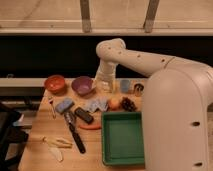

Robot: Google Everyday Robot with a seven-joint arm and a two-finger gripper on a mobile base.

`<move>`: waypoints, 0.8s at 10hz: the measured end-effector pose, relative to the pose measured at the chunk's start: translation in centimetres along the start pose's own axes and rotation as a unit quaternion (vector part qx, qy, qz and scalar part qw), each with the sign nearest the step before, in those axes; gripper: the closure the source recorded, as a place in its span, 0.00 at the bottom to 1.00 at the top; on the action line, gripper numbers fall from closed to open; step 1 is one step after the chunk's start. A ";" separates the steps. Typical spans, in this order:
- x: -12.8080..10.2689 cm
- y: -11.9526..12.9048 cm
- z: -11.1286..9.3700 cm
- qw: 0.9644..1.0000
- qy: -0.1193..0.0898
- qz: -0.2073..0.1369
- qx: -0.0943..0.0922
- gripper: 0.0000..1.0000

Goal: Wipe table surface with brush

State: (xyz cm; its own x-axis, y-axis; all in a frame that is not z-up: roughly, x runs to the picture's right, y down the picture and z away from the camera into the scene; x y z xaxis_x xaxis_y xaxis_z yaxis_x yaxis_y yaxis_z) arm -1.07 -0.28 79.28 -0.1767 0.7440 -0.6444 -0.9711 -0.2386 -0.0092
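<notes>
Green tray [122, 141], orange bowl [55, 84], purple bowl [82, 85], orange carrot [90, 127]

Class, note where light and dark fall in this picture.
Camera view: table surface warmly, evenly lit; dark band behind it; black brush stands out on the wood; pale gripper hangs above the table's far edge, bright against the dark.
</notes>
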 end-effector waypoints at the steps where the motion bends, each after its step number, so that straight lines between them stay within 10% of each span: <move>1: 1.2 1.8 0.2 1.000 -0.002 -0.028 0.001 0.26; 4: 5.6 7.0 1.6 0.992 -0.004 -0.125 0.016 0.26; 6: 9.0 10.0 2.6 0.978 0.007 -0.209 0.019 0.26; 8: 9.0 9.7 2.7 0.977 0.005 -0.214 0.023 0.26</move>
State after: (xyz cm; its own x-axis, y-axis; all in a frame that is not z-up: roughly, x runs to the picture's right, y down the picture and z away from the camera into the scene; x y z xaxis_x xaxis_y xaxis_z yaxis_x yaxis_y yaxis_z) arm -12.49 5.74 75.47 0.2479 0.7632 -0.5967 -0.9619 0.1206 -0.2455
